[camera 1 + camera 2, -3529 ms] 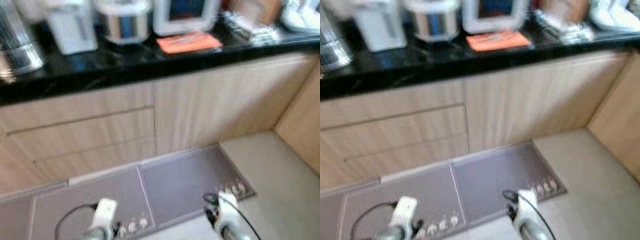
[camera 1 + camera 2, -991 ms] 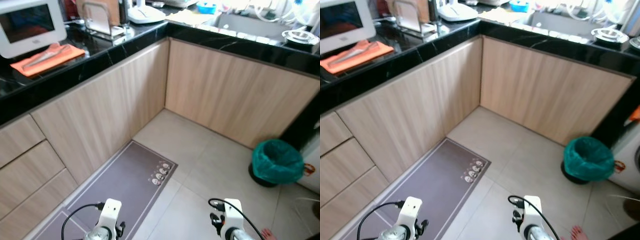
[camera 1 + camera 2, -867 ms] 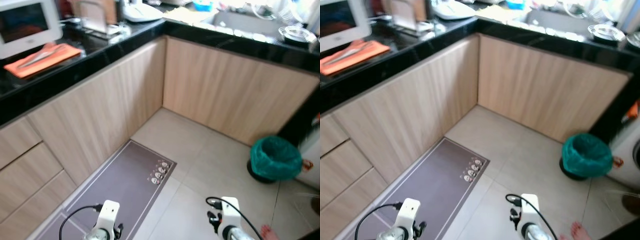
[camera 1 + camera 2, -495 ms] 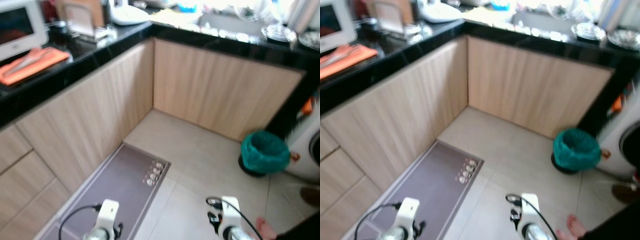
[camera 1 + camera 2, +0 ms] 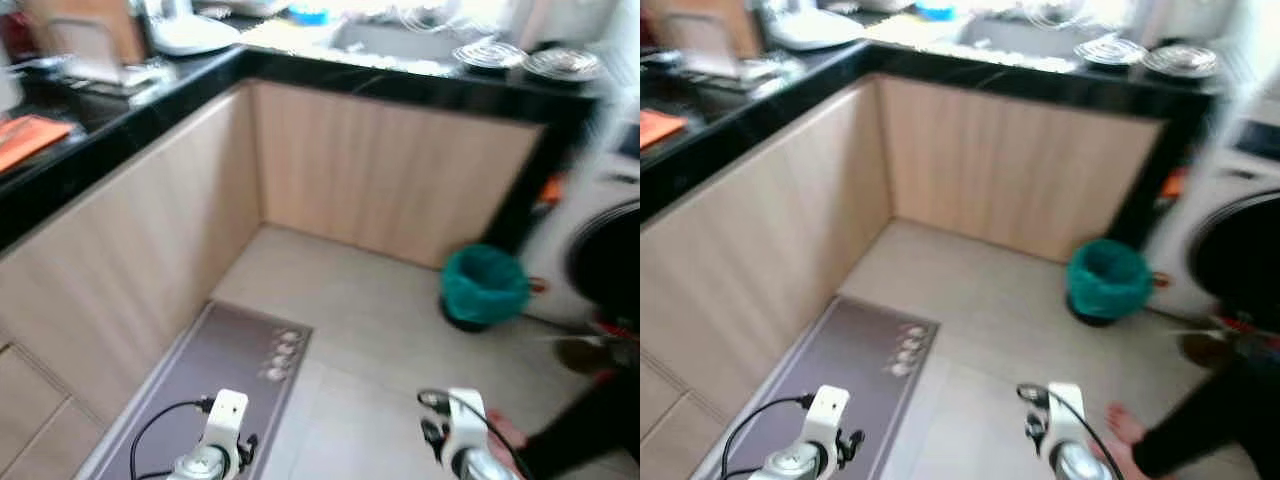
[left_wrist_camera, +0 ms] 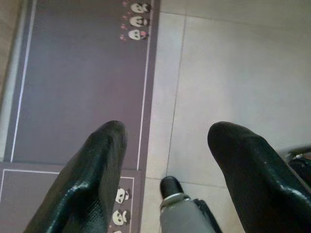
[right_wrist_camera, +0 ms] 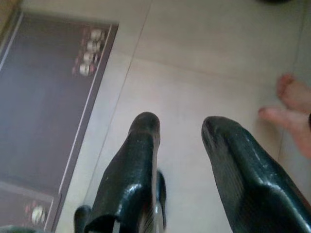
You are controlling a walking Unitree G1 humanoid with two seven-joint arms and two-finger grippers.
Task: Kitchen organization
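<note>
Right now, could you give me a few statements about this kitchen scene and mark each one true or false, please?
1. A green-lined bin stands on the floor near the washing machine. True.
2. The left hand is clamped on a cup. False: its fingers are apart and hold nothing, above the floor mat.
3. A person's bare foot is on the tiles near the right hand. True.
4. The countertop is white. False: it is black.
5. The floor mat is bright red. False: it is greyish purple with small panda figures.
</note>
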